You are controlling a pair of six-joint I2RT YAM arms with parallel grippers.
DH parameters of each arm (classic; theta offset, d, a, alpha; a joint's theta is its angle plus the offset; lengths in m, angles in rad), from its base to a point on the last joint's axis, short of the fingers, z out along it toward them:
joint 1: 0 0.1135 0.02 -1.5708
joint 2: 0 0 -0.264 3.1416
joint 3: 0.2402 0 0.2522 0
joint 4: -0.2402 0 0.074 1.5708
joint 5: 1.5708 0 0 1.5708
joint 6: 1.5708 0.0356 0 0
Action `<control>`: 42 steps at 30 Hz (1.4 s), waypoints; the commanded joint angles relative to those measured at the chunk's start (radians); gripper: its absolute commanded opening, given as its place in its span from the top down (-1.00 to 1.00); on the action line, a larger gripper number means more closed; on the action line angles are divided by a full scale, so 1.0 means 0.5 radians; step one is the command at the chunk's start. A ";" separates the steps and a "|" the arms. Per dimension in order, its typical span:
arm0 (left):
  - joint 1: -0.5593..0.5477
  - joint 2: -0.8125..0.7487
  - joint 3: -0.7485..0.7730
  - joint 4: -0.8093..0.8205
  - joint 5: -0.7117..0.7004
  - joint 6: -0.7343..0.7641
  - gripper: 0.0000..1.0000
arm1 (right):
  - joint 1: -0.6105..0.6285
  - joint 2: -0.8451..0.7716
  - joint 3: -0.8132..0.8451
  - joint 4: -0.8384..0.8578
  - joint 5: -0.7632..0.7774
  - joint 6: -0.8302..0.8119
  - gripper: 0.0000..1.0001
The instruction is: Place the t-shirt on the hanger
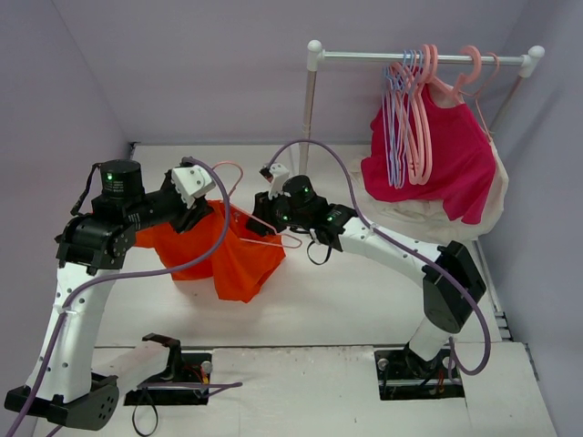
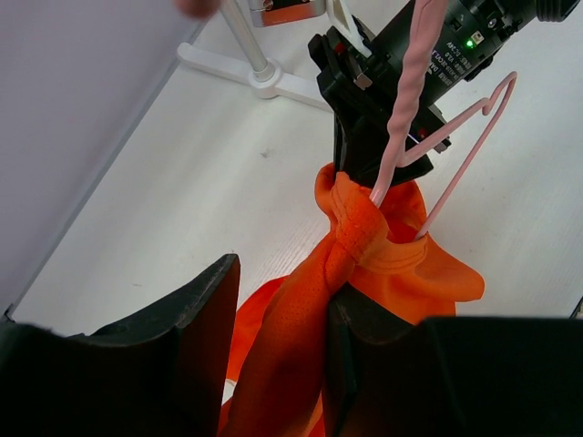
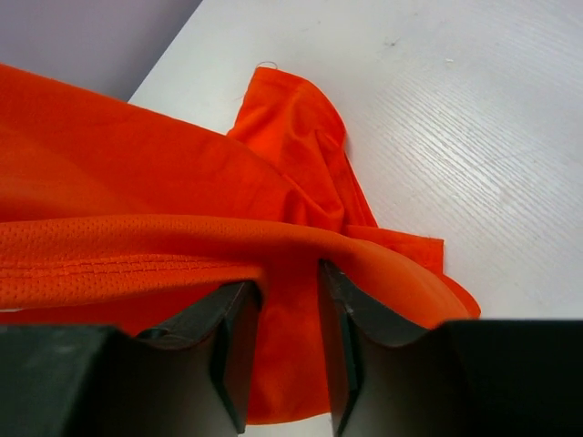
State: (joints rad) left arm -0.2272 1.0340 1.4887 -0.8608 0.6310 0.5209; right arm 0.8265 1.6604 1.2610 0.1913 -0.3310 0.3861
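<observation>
The orange t-shirt (image 1: 237,264) hangs bunched above the table between my two grippers. My left gripper (image 1: 198,215) is shut on a twisted rope of its cloth (image 2: 383,255), which fills the space between the fingers (image 2: 282,282). The pale pink hanger (image 1: 269,233) pokes out of the neck opening, one arm down inside the collar and its hook (image 2: 401,118) up. My right gripper (image 1: 266,208) meets the collar right beside the hanger (image 2: 351,164). In the right wrist view the collar band lies across its fingertips, and t-shirt cloth (image 3: 137,182) fills the narrow gap (image 3: 290,278).
A white clothes rail (image 1: 419,56) stands at the back right with lavender hangers (image 1: 393,127), pink hangers (image 1: 423,118) and a magenta shirt (image 1: 442,159) over pale cloth. Its foot (image 2: 264,77) is close behind the grippers. Walls close the left and back.
</observation>
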 commanded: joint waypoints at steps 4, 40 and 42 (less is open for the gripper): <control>0.000 -0.063 0.080 0.165 -0.059 0.020 1.00 | -0.016 -0.067 0.042 0.017 0.266 -0.060 0.96; 0.003 -0.353 -0.487 1.073 -0.789 -0.285 1.00 | -0.401 -0.299 0.279 -0.504 0.241 -0.493 1.00; 0.000 -0.335 -0.469 1.083 -0.816 -0.284 1.00 | -0.398 -0.299 0.389 -0.564 0.242 -0.520 1.00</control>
State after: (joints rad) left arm -0.2344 0.8803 1.2087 -0.4290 0.2508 0.3398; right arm 0.6458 1.5345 1.3290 -0.0243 -0.2691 0.1882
